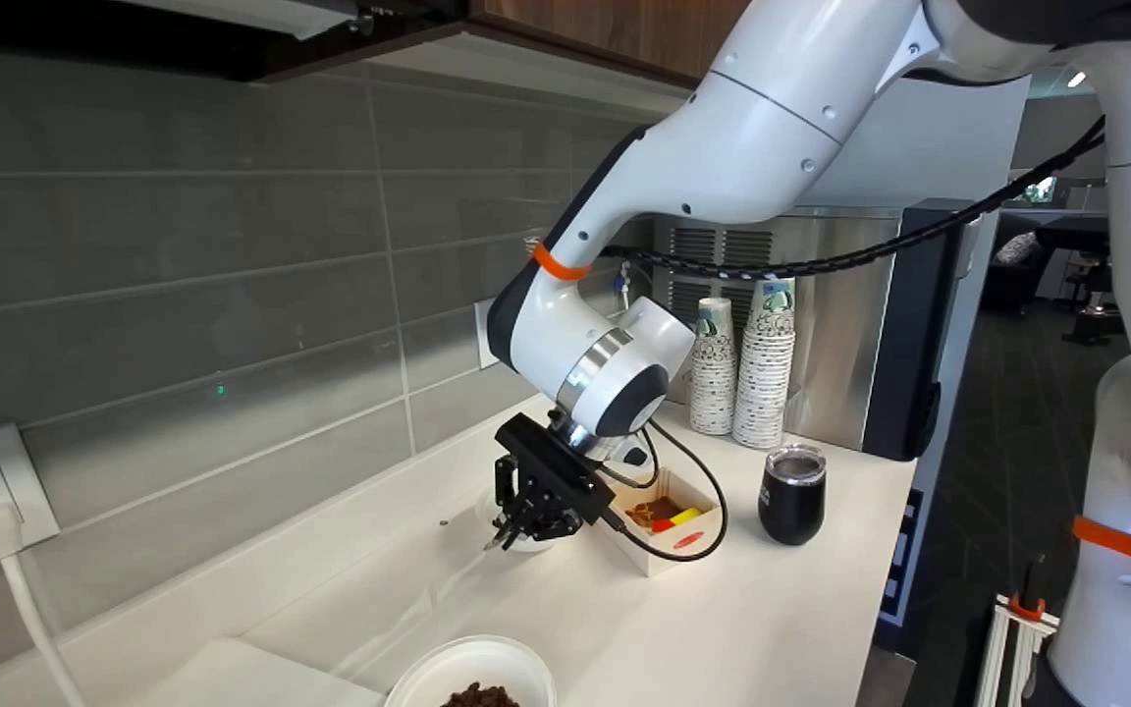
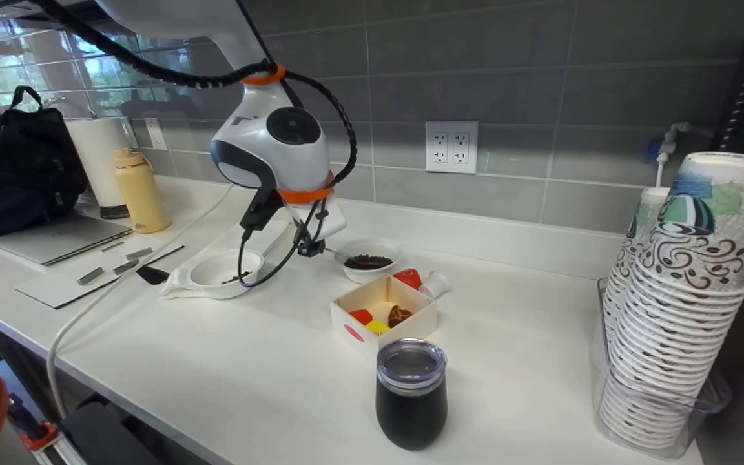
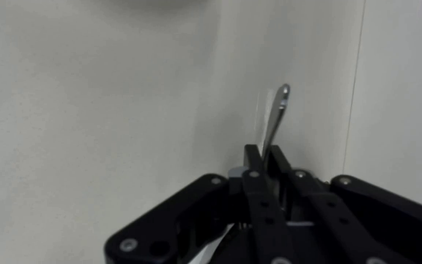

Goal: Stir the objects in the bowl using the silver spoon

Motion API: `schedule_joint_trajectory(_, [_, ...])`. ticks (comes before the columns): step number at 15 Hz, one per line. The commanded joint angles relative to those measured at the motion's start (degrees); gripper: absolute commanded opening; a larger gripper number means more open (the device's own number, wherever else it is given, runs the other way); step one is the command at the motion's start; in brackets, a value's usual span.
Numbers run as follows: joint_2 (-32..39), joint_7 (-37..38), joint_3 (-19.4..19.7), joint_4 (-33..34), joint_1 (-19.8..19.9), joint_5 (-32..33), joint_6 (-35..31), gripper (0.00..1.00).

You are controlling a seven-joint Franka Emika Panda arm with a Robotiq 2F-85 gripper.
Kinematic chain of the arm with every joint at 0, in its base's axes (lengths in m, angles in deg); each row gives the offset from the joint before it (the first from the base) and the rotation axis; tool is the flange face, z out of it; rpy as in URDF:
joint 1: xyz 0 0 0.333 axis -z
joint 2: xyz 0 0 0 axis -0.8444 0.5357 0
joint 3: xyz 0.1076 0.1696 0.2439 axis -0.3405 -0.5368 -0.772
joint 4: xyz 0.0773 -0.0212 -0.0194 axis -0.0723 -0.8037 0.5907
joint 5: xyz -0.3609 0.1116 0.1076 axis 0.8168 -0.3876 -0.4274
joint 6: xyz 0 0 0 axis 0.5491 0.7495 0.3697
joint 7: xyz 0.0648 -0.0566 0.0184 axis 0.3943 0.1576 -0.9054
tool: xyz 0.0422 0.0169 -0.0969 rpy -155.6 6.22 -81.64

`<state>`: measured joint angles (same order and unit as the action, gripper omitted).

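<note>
The bowl, small, round and white (image 2: 360, 276), stands near the wall in an exterior view, with the objects, a heap of dark bits (image 2: 375, 262), in it. My gripper (image 2: 312, 247) is beside the bowl, shut on the silver spoon (image 2: 333, 251), which runs from the fingers toward the bits. Whether its tip touches them I cannot tell. In an exterior view the gripper (image 1: 516, 525) covers most of the bowl (image 1: 532, 544). In the wrist view the closed fingers (image 3: 264, 148) hold the spoon (image 3: 277, 108), whose handle end sticks out past them; the bowl and bits are hidden there.
A wider white dish (image 1: 408, 685) with brown bits also shows in an exterior view (image 2: 207, 292). A square white box (image 2: 346, 326) with yellow and red pieces, a black tumbler (image 2: 411, 403) and stacked paper cups (image 2: 662, 342) stand on the counter. The tiled wall (image 1: 183, 393) is close behind.
</note>
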<state>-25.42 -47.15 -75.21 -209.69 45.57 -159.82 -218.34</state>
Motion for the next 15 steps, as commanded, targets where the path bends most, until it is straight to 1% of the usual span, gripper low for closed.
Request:
schedule_joint_trajectory(1, [-0.11, 0.21, 0.13, 0.63, -0.21, 1.11, -1.29, 0.43])
schedule_joint_trajectory(6, [-0.27, 0.54, 0.17, 0.89, -0.17, 1.54, -1.33, 0.83])
schedule_joint_trajectory(8, [-0.88, 0.87, 0.09, 0.67, -0.32, 1.96, -1.87, 0.96])
schedule_joint_trajectory(9, [-1.35, 1.64, 0.00, 0.29, -0.47, 2.67, -2.29, 1.00])
schedule_joint_trajectory(11, [-2.43, 2.73, -0.39, -0.78, -1.05, 3.43, -3.81, 1.00])
schedule_joint_trajectory(15, [-5.58, 2.21, -1.87, -3.09, -2.78, 1.05, -9.11, 1.00])
